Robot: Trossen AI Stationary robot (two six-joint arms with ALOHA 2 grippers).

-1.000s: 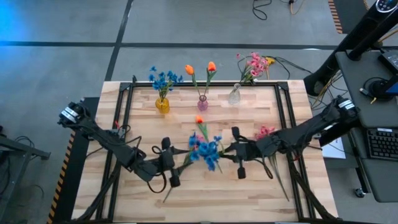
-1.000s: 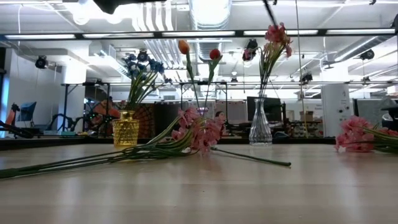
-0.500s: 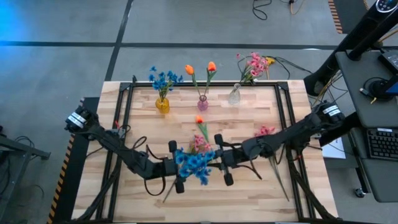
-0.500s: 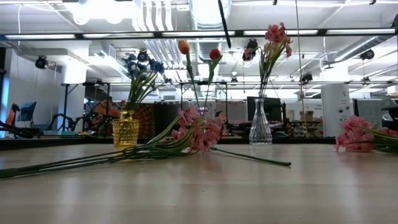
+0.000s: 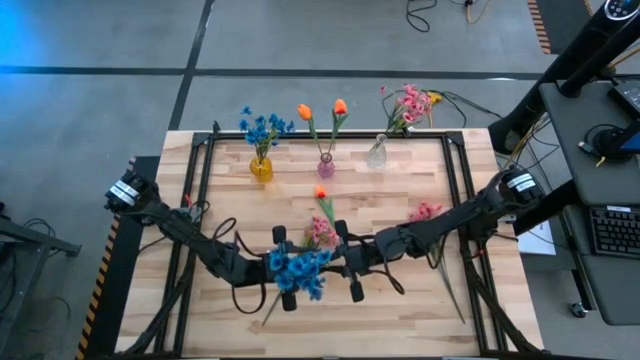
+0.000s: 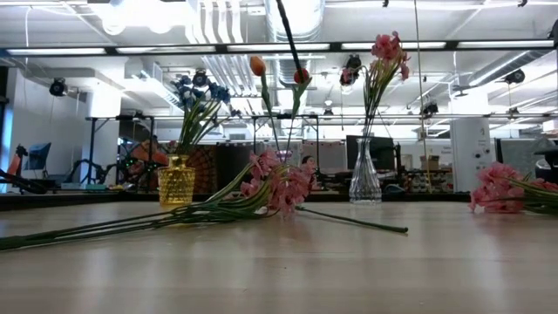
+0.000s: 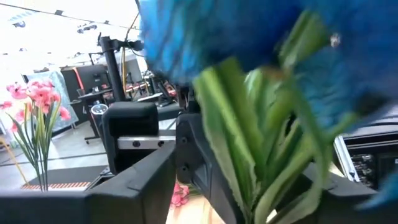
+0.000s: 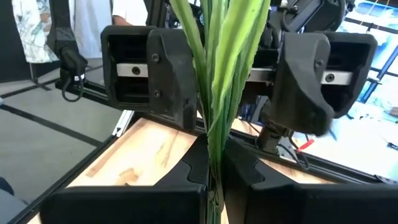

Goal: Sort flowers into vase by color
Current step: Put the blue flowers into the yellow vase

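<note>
Blue flower [image 5: 297,268] seemingly between both grippers.

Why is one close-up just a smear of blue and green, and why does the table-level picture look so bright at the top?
Left wrist view: the blue flowers sit so close to the camera that they blur. Right wrist view: the green stems are fairly sharp. Low view: ceiling lights glare white and the table near the camera is soft. High view: evenly lit, with a blue glow at one corner.
</note>
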